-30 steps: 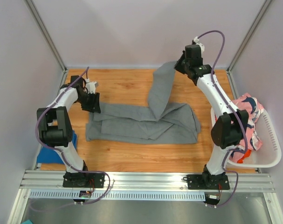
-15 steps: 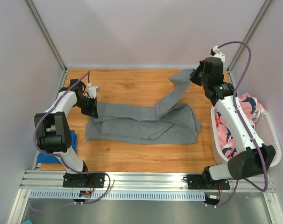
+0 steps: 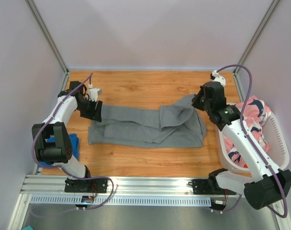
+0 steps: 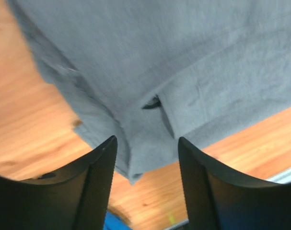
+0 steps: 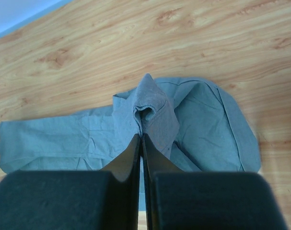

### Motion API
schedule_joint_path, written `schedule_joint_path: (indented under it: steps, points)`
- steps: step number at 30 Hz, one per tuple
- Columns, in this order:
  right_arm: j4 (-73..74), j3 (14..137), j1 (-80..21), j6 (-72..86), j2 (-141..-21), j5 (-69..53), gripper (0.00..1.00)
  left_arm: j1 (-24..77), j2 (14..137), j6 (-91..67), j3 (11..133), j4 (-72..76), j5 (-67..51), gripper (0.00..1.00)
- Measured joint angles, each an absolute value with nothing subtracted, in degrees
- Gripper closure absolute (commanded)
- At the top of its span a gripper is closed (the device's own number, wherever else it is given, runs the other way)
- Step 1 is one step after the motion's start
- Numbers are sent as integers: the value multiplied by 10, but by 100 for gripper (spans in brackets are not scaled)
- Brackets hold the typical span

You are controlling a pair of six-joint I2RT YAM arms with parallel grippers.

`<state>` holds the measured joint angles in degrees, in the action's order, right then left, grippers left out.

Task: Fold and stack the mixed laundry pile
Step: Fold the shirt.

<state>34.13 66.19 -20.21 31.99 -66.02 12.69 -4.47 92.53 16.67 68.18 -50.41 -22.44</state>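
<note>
Pinching grey garment point(image 3: 135, 127), right fingers point(image 3: 195, 102) now lower than before; left fingers point(image 3: 94, 112) spread above it

wooden tabletop point(image 3: 135, 91) enclosed by pale walls point(image 3: 145, 33).

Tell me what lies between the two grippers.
Only the long grey garment, lying on the table from the left gripper to the right gripper, which pinches it. The top view shows this.
</note>
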Motion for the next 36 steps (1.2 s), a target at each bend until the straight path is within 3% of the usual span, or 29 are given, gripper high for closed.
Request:
schedule_joint_path:
  steps: [9,19,22,26,36]
  points:
    - [347,656,-202,321,-650,134,100,-37,976,149,738,-479,-175,41]
    - [354,656,-202,321,-645,142,100,-37,1027,121,739,-478,-204,50]
    - [361,656,-202,318,-644,146,100,-37,1030,116,739,-477,-214,63]
    - [366,657,-202,314,-643,151,100,-37,1047,106,743,-477,-221,100]
    - [346,655,-244,258,-610,93,100,-37,969,147,693,-484,-218,100]
